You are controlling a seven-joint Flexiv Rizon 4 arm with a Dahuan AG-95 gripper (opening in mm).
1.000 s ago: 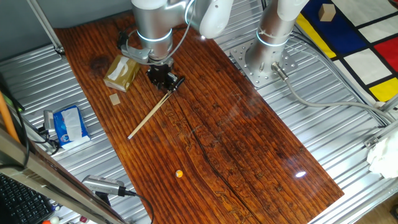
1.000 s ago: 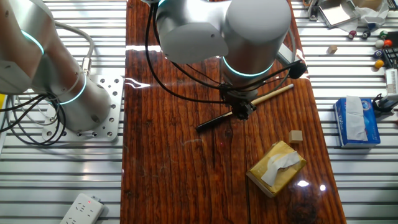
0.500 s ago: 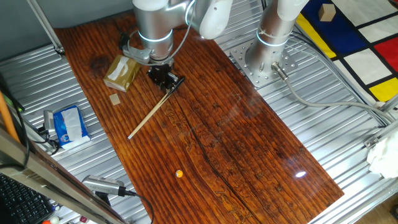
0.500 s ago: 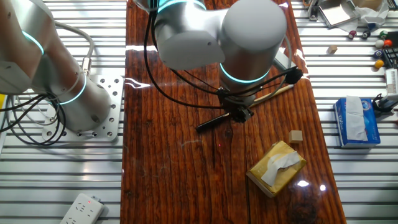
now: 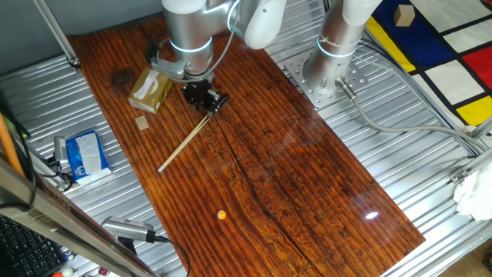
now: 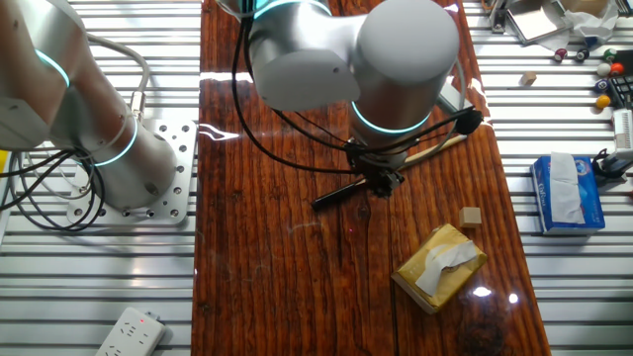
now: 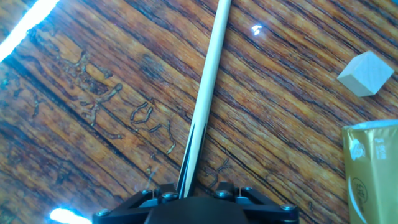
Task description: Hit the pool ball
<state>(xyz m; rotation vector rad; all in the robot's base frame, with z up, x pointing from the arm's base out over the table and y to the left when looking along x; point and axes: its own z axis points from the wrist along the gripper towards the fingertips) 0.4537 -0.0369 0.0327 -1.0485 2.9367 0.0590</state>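
Observation:
The pool ball (image 5: pixel 221 215), tiny and orange-yellow, lies alone on the wooden tabletop (image 5: pixel 292 169) near its front edge. It is out of the hand view and of the other fixed view. My gripper (image 5: pixel 206 102) is shut on the dark butt end of a thin pale cue stick (image 5: pixel 184 142). The stick slopes down to the table, and its tip stops well short of the ball. The gripper (image 6: pixel 381 181) and stick (image 6: pixel 440 148) also show from the other side. In the hand view the stick (image 7: pixel 205 106) runs straight out from the gripper (image 7: pixel 186 196).
A gold tissue box (image 5: pixel 150 90) and a small tan cube (image 5: pixel 141 123) lie left of the stick; both show in the hand view, box (image 7: pixel 373 168) and cube (image 7: pixel 365 73). A blue tissue pack (image 5: pixel 86 154) lies off the board. A second arm's base (image 5: pixel 330 69) stands at the back right.
My gripper with the cue stick has shifted only slightly. The ball has not moved.

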